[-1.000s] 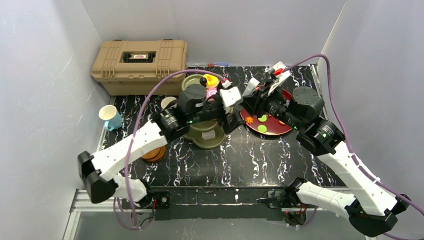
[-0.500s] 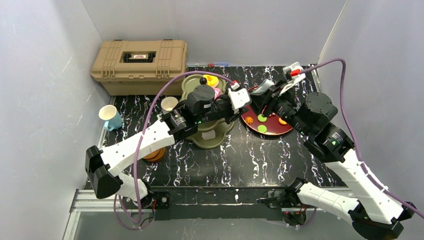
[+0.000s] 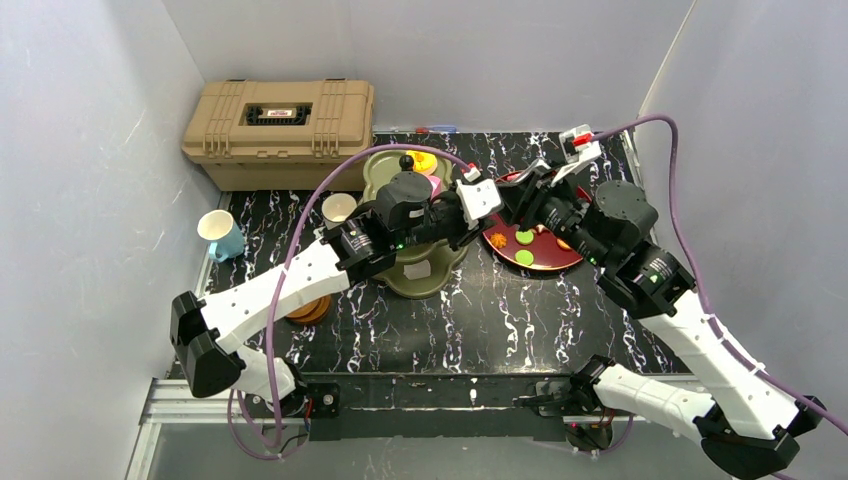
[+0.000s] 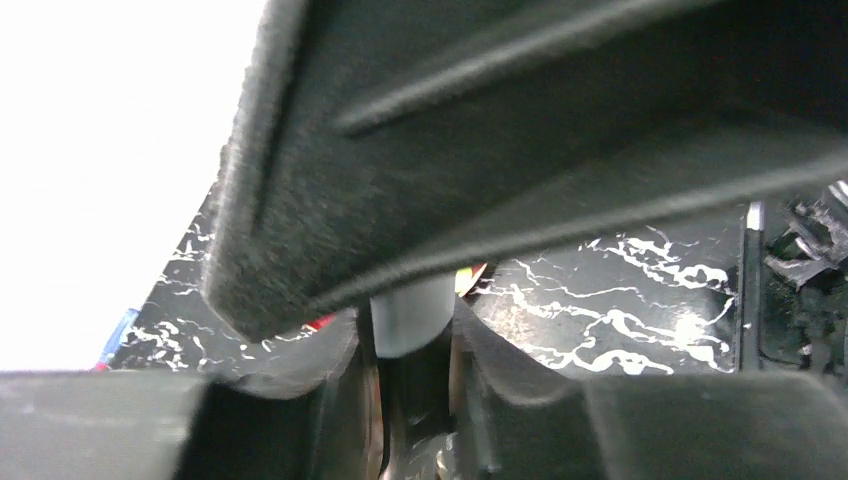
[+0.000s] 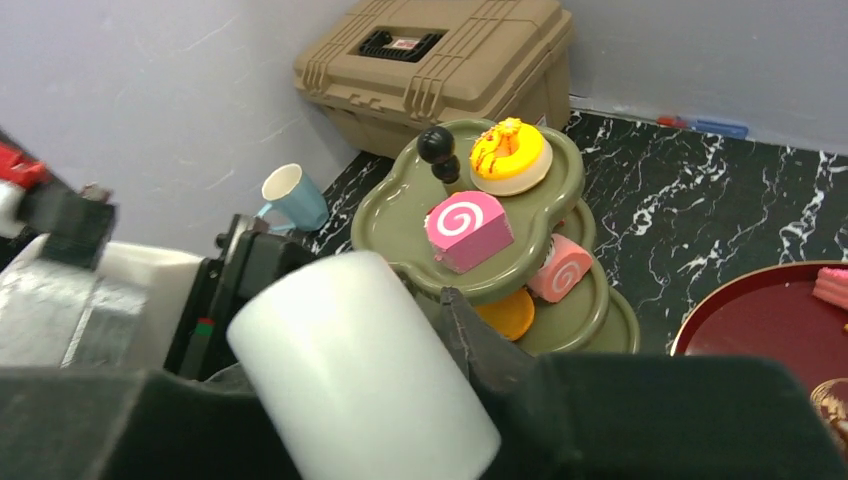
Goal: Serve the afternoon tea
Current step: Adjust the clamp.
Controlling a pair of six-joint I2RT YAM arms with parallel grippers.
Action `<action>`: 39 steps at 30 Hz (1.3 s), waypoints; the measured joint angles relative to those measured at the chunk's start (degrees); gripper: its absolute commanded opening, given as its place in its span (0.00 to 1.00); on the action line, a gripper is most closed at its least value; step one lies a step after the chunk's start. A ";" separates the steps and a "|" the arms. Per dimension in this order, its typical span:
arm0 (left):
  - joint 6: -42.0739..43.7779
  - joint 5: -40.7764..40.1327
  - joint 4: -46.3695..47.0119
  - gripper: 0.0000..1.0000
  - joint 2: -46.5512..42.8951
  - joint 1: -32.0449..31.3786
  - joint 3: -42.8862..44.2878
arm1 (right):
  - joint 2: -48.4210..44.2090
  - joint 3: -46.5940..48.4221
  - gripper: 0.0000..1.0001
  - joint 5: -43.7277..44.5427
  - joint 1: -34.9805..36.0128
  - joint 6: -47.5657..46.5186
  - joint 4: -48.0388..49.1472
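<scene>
Seen from overhead, both arms meet mid-frame between the green three-tier stand (image 3: 418, 280) and the red plate (image 3: 550, 262), seemingly handing a white cylinder (image 5: 350, 350) across. The left gripper (image 4: 410, 345) is pinched narrow on a pale piece, apparently that cylinder. Whether the right gripper (image 3: 525, 198) grips it, I cannot tell. Four pastries (image 5: 468, 228) sit on the stand. At left are one white mug (image 3: 340, 208), one blue cup (image 3: 220, 235) and one saucer stack (image 3: 308, 310).

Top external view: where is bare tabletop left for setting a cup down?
Free: the near strip of black marble-pattern table, between its near edge and the olive-green three-tier stand and round dark-red plate. Crowded: mid-table, where left arm and right arm meet above stand and plate; the left edge holds a white-and-blue cup and brown wooden saucers.
</scene>
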 measured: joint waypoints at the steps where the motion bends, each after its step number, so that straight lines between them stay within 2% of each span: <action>1: -0.15 -0.02 -0.26 0.45 -0.02 -0.07 0.00 | -0.02 -0.11 0.23 0.17 -0.02 0.00 -0.07; 4: 0.04 -0.07 0.31 0.54 -0.11 -0.46 0.00 | 0.22 -0.17 0.19 0.76 -0.15 1.11 -0.35; 8: 0.81 -0.72 1.01 0.57 -0.28 -0.87 0.00 | 0.92 -0.07 0.17 2.86 -0.13 1.29 -2.36; 11: 2.56 -3.17 1.11 0.54 -0.28 -1.55 0.00 | 2.27 0.96 0.14 4.98 -0.13 1.49 -3.96; 16: 4.90 -6.03 0.76 0.37 -0.28 -2.80 0.00 | 4.55 3.67 0.13 7.69 -0.13 1.75 -7.04; 27: 5.01 -6.60 -0.07 0.31 1.84 -2.82 1.73 | 5.03 4.55 0.15 10.25 0.02 2.73 -9.79; 28: 5.01 -6.75 -0.09 0.33 2.19 -2.82 2.01 | 5.07 4.55 0.16 10.56 -0.04 2.73 -9.84; 29: 5.01 -6.95 -0.09 0.40 2.49 -2.82 2.27 | 5.11 4.55 0.17 10.84 -0.11 2.71 -9.86; 31: 5.01 -7.21 -0.07 0.63 2.89 -2.84 2.49 | 5.16 4.55 0.17 11.26 -0.15 2.69 -9.99; 35: 5.25 -7.17 -1.27 0.78 3.21 -3.43 2.64 | 5.25 4.55 0.12 12.96 -0.15 2.19 -10.05; 37: 4.96 -7.13 -2.36 0.94 3.21 -3.61 2.93 | 5.38 4.55 0.10 14.95 -0.15 0.81 -10.12; 39: 4.22 -6.99 -4.28 0.98 3.10 -3.72 3.82 | 5.64 4.37 0.08 17.75 -0.13 -1.11 -9.99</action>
